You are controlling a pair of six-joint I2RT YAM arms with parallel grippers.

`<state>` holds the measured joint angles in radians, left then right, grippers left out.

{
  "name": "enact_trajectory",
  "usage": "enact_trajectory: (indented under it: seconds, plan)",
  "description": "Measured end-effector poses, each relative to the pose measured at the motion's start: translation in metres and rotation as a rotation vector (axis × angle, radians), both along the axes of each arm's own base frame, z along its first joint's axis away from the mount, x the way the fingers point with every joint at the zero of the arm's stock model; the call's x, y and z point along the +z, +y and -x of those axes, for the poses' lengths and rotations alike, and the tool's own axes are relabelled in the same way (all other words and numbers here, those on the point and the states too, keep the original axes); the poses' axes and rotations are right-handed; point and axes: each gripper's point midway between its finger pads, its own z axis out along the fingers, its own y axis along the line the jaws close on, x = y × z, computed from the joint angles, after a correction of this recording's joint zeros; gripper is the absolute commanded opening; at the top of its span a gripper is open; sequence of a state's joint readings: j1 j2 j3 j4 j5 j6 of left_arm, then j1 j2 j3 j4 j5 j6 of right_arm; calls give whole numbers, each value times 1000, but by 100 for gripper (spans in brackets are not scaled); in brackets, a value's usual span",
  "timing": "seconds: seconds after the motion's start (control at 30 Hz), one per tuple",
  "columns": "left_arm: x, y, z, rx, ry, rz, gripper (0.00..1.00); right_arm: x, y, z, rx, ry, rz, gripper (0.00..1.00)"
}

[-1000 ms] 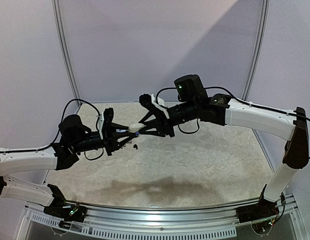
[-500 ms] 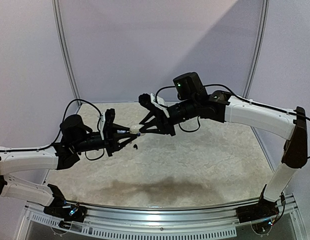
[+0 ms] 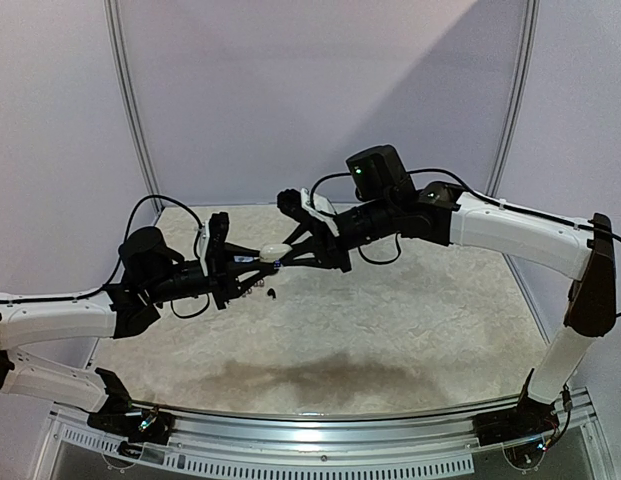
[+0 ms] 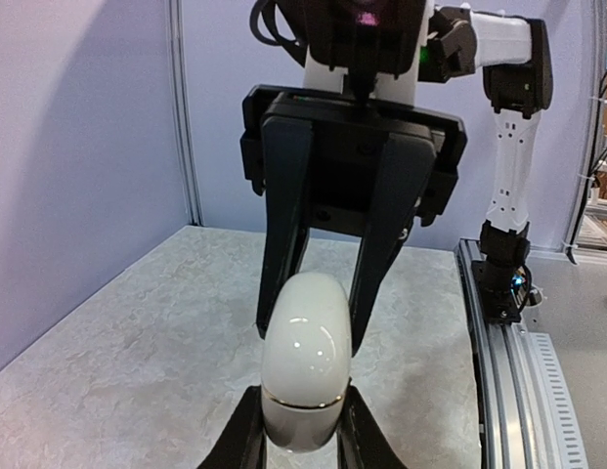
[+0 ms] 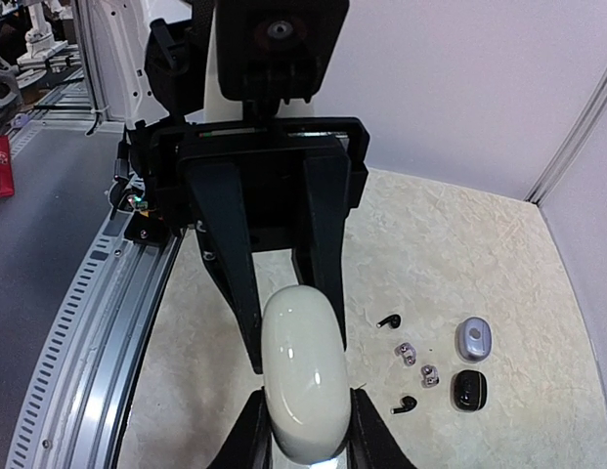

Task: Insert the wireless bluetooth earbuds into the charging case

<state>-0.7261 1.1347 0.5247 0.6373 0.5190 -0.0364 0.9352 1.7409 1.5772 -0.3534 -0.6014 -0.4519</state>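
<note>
Charging case [image 3: 275, 250]: above the table [image 3: 410, 320], between the left end effector [image 3: 252, 262] on its left and the right end effector [image 3: 290, 258] on its right.
Earbuds [image 5: 406, 351]: clustered on the table, below the charging case.
Small cases [image 5: 473, 338]: on the table, just beside the earbuds.

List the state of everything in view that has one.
White case: closed, held above the table by both grippers.
Left gripper: shut on the white case.
Right gripper: shut on the white case.
Black earbuds: loose on the table.
Grey earbuds: loose on the table.
Grey case: on the table, lid unclear.
Black case: on the table, lid unclear.
</note>
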Motion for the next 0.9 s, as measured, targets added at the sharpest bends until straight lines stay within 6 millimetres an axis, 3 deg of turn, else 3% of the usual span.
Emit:
enact_trajectory:
  seconds: [0.07, 0.1, 0.17, 0.2, 0.3, 0.4, 0.47, 0.57, 0.63, 0.73, 0.83, 0.9]
  plan:
    - [0, 0, 0, 0, 0, 0, 0, 0, 0, 0, 0, 1, 1, 5]
    - [0, 0, 0, 0, 0, 0, 16, 0, 0, 0, 0, 1, 1, 3]
    - [0, 0, 0, 3, 1, 0, 84, 0, 0, 0, -1, 1, 1, 1]
    - [0, 0, -1, 9, 3, 0, 97, 0, 0, -1, -6, 1, 2, 1]
    - [2, 4, -10, 72, -1, 7, 99, -3, -4, -12, -55, 16, 14, 0]
    - [2, 8, -19, 128, -6, 7, 99, -6, -17, -39, -172, 58, 31, 0]
    - [1, 10, -23, 161, -10, 4, 99, -12, -37, -71, -288, 133, 47, 0]
    - [-2, 14, -27, 196, -12, -3, 99, -34, -85, -140, -520, 312, 74, 0]
    - [-4, 15, -29, 211, -11, -7, 99, -60, -118, -178, -658, 448, 103, 0]
    - [-4, 17, -30, 227, -11, -9, 99, -123, -166, -213, -830, 690, 168, 0]
    - [-6, 18, -31, 233, -12, -12, 99, -187, -200, -218, -943, 906, 243, 0]
    - [-6, 18, -31, 233, -12, -13, 99, -217, -212, -211, -983, 1012, 284, 1]
